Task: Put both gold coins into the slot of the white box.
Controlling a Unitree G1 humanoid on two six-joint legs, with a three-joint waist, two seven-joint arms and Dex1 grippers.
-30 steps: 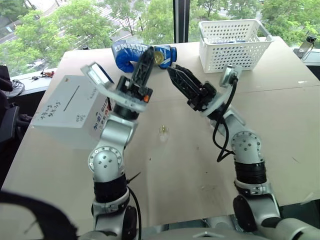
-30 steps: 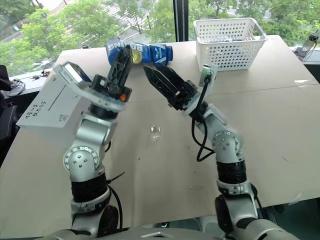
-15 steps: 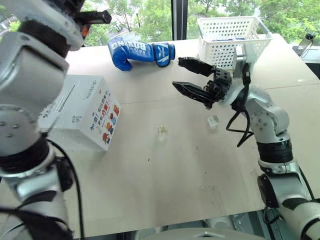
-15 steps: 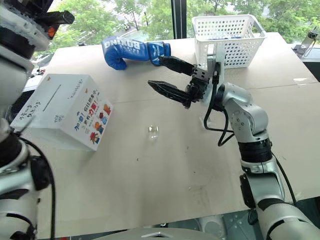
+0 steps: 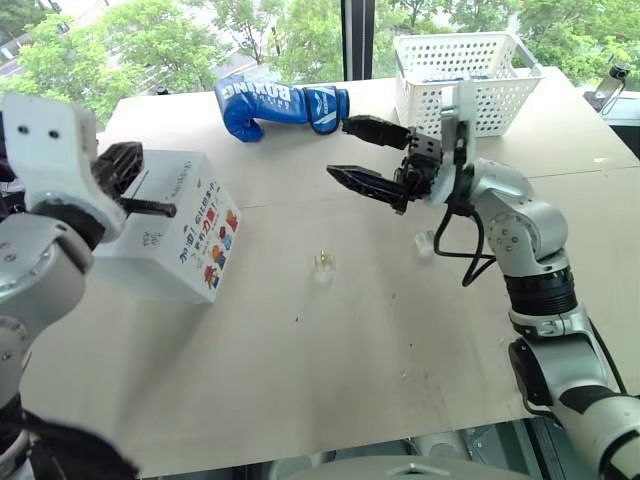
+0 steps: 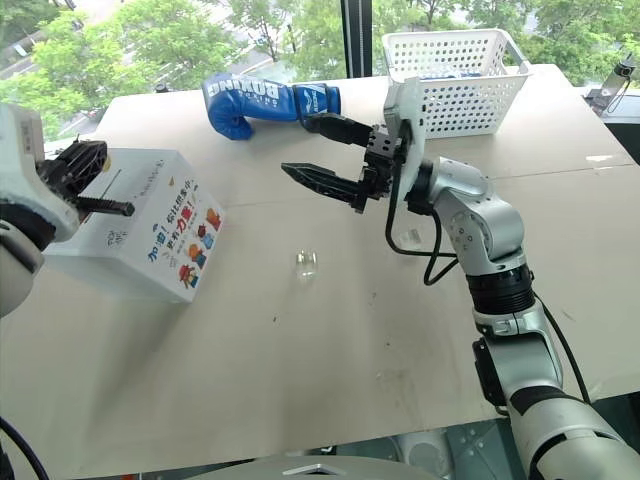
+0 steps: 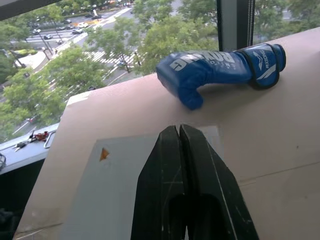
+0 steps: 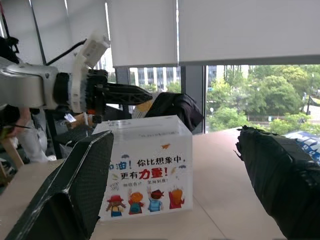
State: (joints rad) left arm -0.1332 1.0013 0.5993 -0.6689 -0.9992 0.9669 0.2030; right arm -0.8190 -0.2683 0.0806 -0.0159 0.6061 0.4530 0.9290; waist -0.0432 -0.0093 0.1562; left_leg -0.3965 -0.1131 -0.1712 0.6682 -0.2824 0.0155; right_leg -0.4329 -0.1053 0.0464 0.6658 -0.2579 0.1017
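High-floor office, window-side table

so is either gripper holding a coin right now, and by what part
Cannot be told for the left gripper: its fingers are shut above the white box and no coin shows between them. The right gripper is open and empty.

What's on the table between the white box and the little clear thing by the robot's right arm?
In the left eye view, one small shiny gold coin lies on the table between the white box and the clear holder; the rest is bare.
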